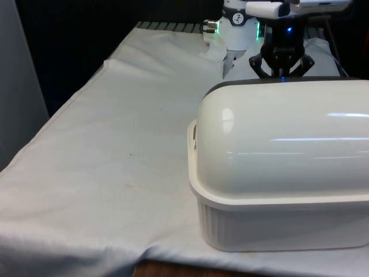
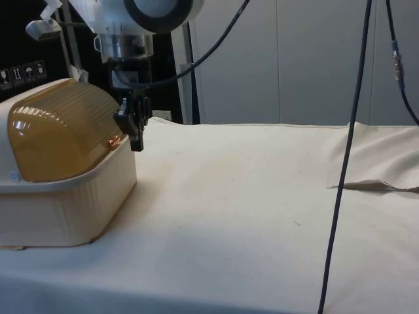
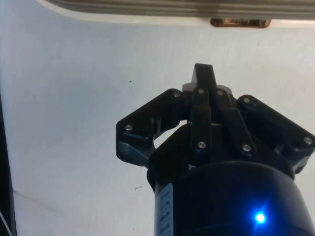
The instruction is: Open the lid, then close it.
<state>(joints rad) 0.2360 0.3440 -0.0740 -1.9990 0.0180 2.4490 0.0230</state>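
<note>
- Pincer (image 2: 135,131) hangs pointing down, just beside the bread box's front edge, by the small copper handle (image 2: 114,140) low on the lid; fingers pressed together, nothing between them (wrist view (image 3: 203,73)).
- Whether the pincer touches the handle: it does not. In the wrist view the handle (image 3: 240,22) lies apart from the fingertips.
- Lid (image 2: 59,127): amber, ribbed, domed, down over the base.
- Bread box (image 1: 277,173): cream, on the bench (image 1: 115,150) at the front view's right, its back to that camera.
- Bench under white cloth; a black cable (image 2: 344,163) hangs over it in the side view.
</note>
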